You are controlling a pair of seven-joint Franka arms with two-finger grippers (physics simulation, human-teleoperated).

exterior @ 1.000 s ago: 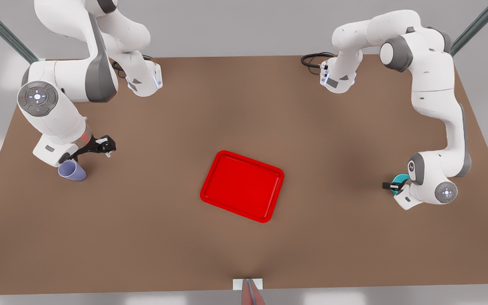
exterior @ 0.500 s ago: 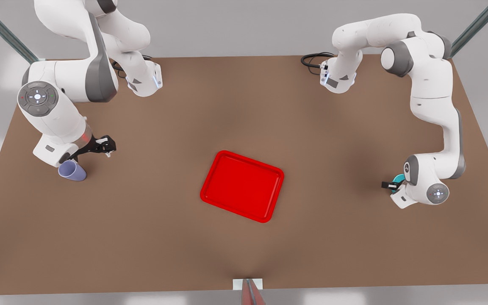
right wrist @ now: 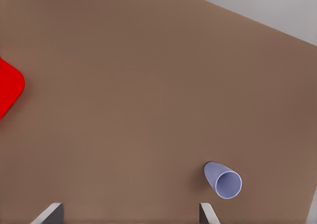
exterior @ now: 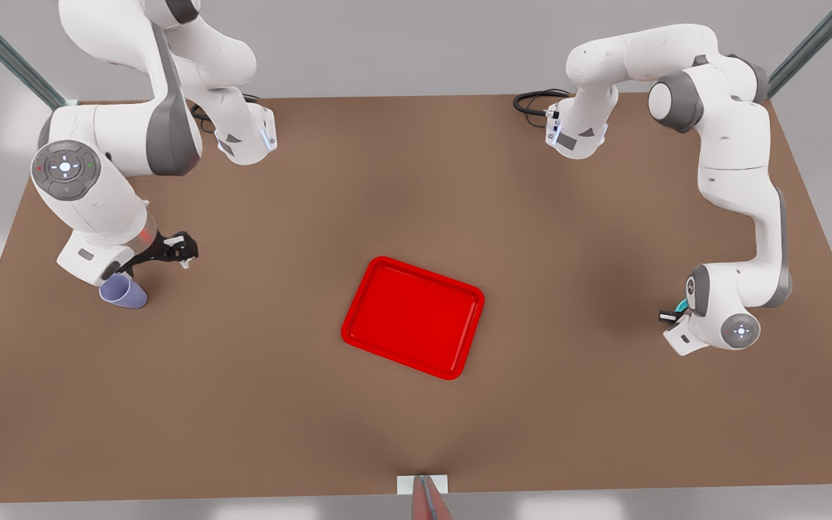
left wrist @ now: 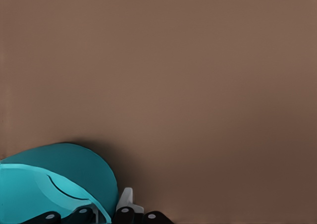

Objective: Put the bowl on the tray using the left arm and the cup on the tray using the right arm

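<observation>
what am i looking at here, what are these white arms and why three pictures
These are two simulated robot arms on a brown table. The wide picture comes from a camera overlooking the table, and the other two come from cameras on each arm's wrist. A red tray lies mid-table. The left gripper is at the teal bowl, but whether it grips the bowl is unclear. The right gripper is open and empty near the lavender cup.

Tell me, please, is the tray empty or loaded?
Empty: the tray shows bare red; the cup sits on the table.
</observation>
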